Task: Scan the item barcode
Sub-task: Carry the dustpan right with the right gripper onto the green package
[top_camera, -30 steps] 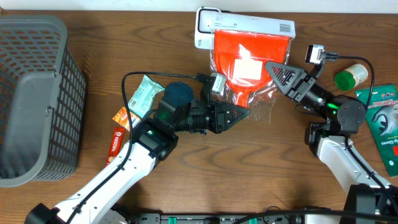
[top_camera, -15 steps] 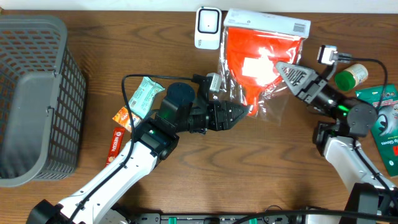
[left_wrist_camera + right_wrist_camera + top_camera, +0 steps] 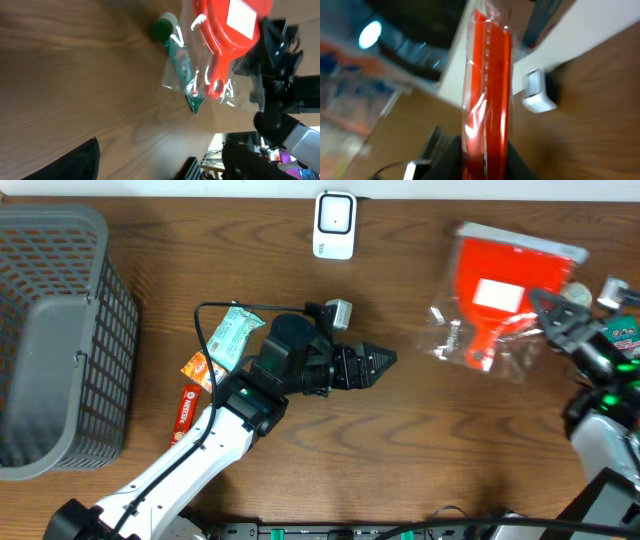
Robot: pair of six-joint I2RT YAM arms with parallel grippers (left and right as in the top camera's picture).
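Gripping the red package (image 3: 505, 295) at its right edge, the right jaws are clenched on it at the far right of the wooden surface (image 3: 450, 450), with the right arm (image 3: 600, 380) partly cut off by the picture's border. The package is a clear plastic bag holding bright orange-red plastic ware with a white label on its face, and a crumpled transparent tail trails off to its left. It sits well to the right of the white scanner (image 3: 334, 224), which lies near the back edge of the surface, apart from everything else. Seen from the right wrist, the package (image 3: 487, 90) shows edge-on as a narrow red strip rising between the dark fingers, though the picture is blurred. The left arm (image 3: 250, 395) reaches toward the middle of the surface, its jaws released and spread with nothing between them, pointing toward the package but clear of it. From the left wrist the package (image 3: 225, 30) appears across bare wood, just beside a green-capped bottle (image 3: 162, 28) and a green packet (image 3: 187, 75); whether its lower edge touches the surface cannot be told. A grey mesh basket (image 3: 60, 330) stands at the far left. Beside the left arm lie a pale green snack pouch (image 3: 232, 332), an orange packet (image 3: 197, 368) and a red tube (image 3: 188, 408).
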